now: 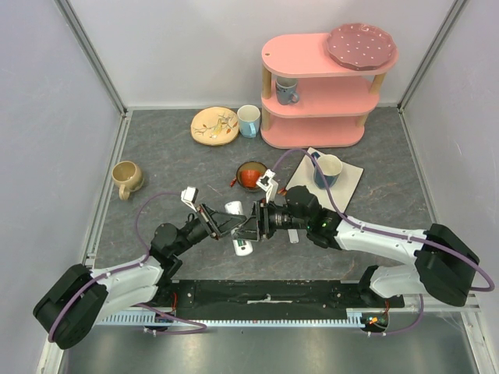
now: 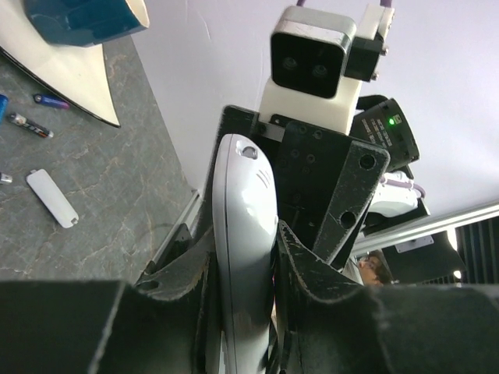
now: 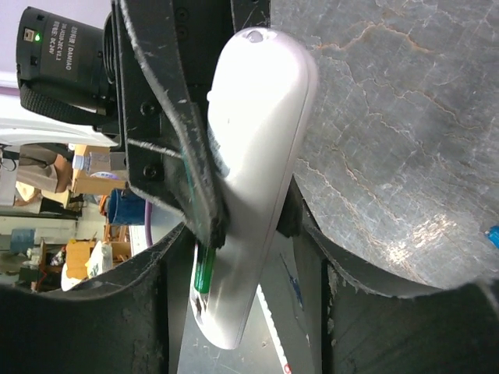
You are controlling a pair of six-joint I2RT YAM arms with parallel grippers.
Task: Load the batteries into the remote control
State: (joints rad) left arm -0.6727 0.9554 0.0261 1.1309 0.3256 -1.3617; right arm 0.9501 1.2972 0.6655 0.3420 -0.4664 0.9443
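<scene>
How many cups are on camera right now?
5: tan cup far left, white cup beside the yellow plate, blue cup on the pink shelf, red cup mid-table, fifth cup on the napkin. Others may be hidden.
</scene>
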